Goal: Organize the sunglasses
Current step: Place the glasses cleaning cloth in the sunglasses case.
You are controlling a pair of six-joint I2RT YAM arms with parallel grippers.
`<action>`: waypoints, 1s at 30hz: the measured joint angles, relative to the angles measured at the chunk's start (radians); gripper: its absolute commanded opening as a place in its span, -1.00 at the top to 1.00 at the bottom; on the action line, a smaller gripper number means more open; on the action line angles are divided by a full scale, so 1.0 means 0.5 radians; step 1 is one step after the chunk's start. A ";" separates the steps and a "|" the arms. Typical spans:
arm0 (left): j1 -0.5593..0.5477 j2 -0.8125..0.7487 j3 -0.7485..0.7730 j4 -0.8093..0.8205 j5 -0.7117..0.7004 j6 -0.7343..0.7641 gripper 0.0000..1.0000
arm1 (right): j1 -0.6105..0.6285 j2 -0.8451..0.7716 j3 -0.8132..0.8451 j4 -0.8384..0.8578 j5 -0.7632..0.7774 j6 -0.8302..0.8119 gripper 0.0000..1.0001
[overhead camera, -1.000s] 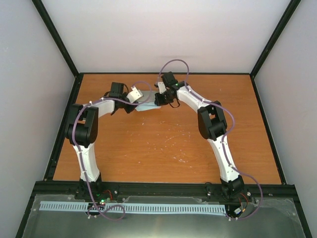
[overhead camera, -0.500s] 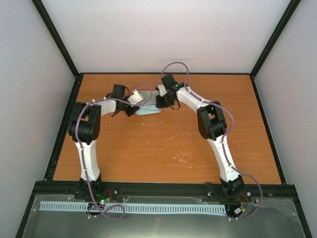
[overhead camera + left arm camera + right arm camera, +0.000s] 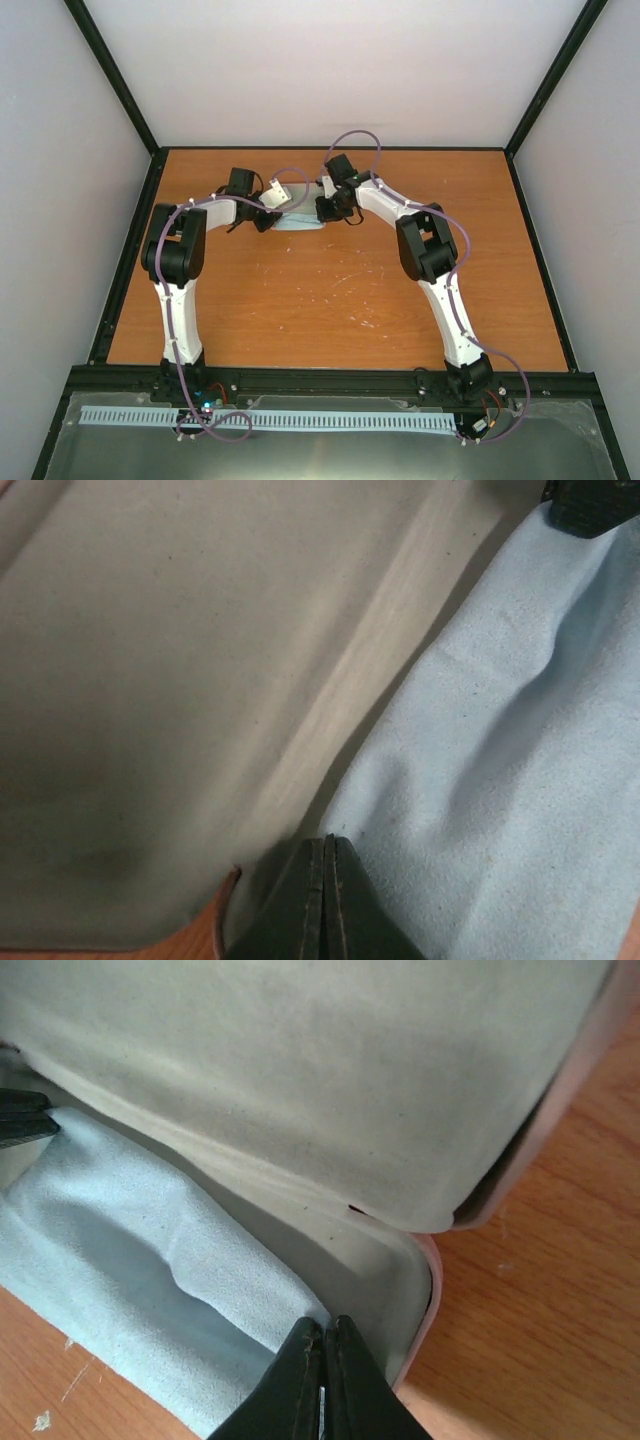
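A lab test cell: white panels (image 3: 330,70) and black frame rails (image 3: 113,78) enclose a wooden table (image 3: 330,290).

You have bare table (image 3: 330,300) across the near and middle stretch, on either side. The far centre is tight: the left gripper (image 3: 325,845) and right gripper (image 3: 322,1332) face each other across the open case (image 3: 432,1285), with cloth (image 3: 110,1220) between them and the lid (image 3: 300,1070) raised close behind both.
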 measured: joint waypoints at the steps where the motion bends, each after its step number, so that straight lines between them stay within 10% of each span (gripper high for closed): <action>1: 0.000 0.002 0.001 0.008 -0.002 0.002 0.99 | 0.000 0.000 -0.003 0.008 0.010 0.005 0.94; 21: 0.000 0.010 -0.014 0.104 -0.079 -0.032 0.99 | 0.001 0.001 -0.005 0.137 0.072 0.091 0.83; 30: -0.001 -0.050 -0.130 0.176 -0.094 -0.087 0.41 | 0.008 0.040 0.032 0.179 0.027 0.100 0.46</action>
